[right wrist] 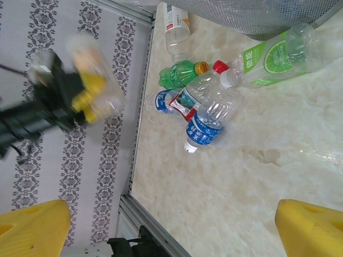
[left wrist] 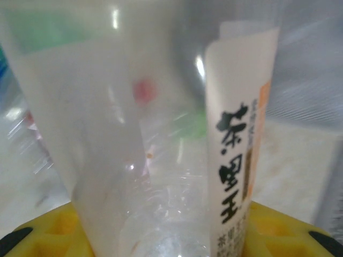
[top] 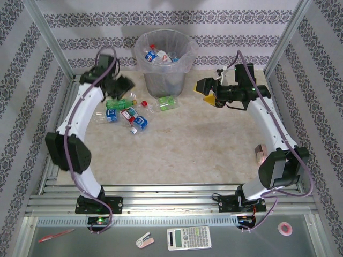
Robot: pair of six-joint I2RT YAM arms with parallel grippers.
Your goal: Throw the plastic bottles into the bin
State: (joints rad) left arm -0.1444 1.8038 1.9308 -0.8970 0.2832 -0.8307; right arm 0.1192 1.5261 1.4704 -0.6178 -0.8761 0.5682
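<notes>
My left gripper (top: 121, 83) is opening around a clear bottle (left wrist: 161, 160) with a white label in black characters; it hangs above the table, left of the bin (top: 163, 60). The grey bin has a clear bag liner and several bottles inside. On the table lie a green bottle (top: 120, 103), a lime-labelled bottle (top: 167, 101), blue-labelled bottles (top: 140, 123) and a red-labelled one (top: 128, 115). My right gripper (top: 207, 89) is open and empty, raised right of the bin. In the right wrist view the pile (right wrist: 206, 126) lies beyond its yellow fingers (right wrist: 32, 225).
Metal frame posts and patterned walls enclose the table. A small brown box (top: 261, 153) sits by the right arm. A calculator (top: 188, 237), tape roll (top: 285, 228) and pen (top: 55, 235) lie on the near shelf. One more clear bottle (right wrist: 174, 27) lies left of the bin.
</notes>
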